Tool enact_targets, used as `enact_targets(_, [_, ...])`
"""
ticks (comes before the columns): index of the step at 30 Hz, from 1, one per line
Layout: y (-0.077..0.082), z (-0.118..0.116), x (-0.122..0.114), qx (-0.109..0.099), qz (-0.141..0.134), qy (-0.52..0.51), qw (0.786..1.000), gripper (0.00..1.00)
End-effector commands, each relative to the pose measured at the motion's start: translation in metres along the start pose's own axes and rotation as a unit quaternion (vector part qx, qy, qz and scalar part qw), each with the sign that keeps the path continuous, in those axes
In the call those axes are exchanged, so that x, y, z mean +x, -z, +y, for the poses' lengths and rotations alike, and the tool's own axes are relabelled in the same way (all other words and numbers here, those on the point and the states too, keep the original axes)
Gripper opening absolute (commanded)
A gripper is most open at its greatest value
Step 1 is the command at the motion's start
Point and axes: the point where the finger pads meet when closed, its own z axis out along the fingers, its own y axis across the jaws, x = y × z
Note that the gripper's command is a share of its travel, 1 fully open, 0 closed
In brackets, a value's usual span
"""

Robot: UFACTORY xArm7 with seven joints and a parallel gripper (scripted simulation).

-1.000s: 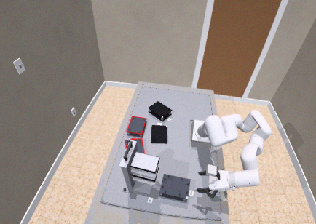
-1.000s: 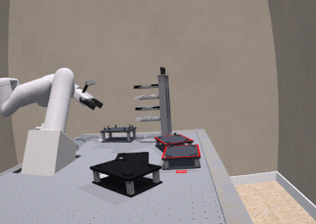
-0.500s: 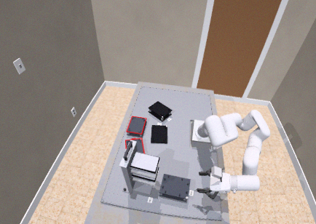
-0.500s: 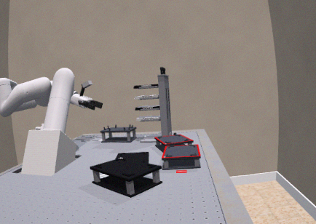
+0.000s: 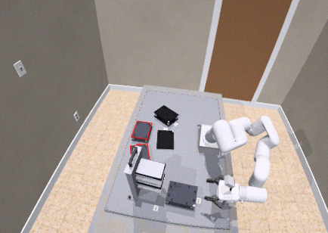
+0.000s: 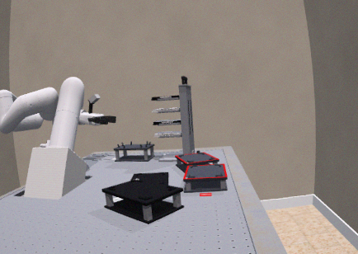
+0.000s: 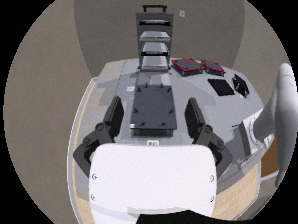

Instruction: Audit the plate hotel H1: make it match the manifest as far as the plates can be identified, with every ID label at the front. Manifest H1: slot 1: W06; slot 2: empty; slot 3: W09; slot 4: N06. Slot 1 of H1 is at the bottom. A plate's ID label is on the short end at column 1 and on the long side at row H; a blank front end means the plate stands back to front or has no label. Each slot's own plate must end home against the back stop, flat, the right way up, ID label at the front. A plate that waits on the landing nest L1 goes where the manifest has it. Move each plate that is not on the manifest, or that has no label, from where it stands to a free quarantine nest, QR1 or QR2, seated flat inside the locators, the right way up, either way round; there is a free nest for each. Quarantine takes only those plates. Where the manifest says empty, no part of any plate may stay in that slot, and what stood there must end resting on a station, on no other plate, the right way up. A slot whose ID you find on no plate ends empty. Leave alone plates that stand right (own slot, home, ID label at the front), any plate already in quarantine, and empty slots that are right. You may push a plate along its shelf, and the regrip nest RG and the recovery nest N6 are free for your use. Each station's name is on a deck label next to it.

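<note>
Tan walls surround the grey bench point(image 5: 189, 107). At one end edge stands the plate hotel point(image 6: 186, 117), shelves facing the tool point(image 5: 211, 190), which hovers wide open, empty, level, well apart.

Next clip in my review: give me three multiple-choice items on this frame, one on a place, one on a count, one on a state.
1. Where do the red-rimmed trays stand?
A. beside the shelf tower
B. under the arm's base
C. on the floor

2. How many shelf levels show on the tower?
A. two
B. four
C. six

3. How is the claw?
A. shut on a plate
B. shut, empty
C. open, empty

Key: 1 A, both trays sit right by the tower's foot; 2 B, the exterior view shows four levels; 3 C, its fingers stand wide apart with nothing between.
</note>
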Motion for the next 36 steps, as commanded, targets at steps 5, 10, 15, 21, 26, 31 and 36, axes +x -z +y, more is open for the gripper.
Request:
enact_targets(5, [0.000,0.000,0.001,0.000,0.067,-0.002,0.998,1.00])
enact_targets(10, [0.000,0.000,0.001,0.000,0.069,-0.002,0.998,1.00])
enact_targets(15, [0.000,0.000,0.001,0.000,0.069,-0.002,0.998,1.00])
enact_targets(21, [-0.011,0.000,0.009,0.000,0.069,-0.002,0.998,1.00])
enact_targets(26, [-0.017,0.001,0.014,0.000,0.069,-0.002,0.998,1.00])
enact_targets(31, [-0.027,0.001,0.022,0.000,0.069,-0.002,0.998,1.00])
enact_targets(36, [-0.038,0.001,0.030,0.000,0.069,-0.002,0.998,1.00])
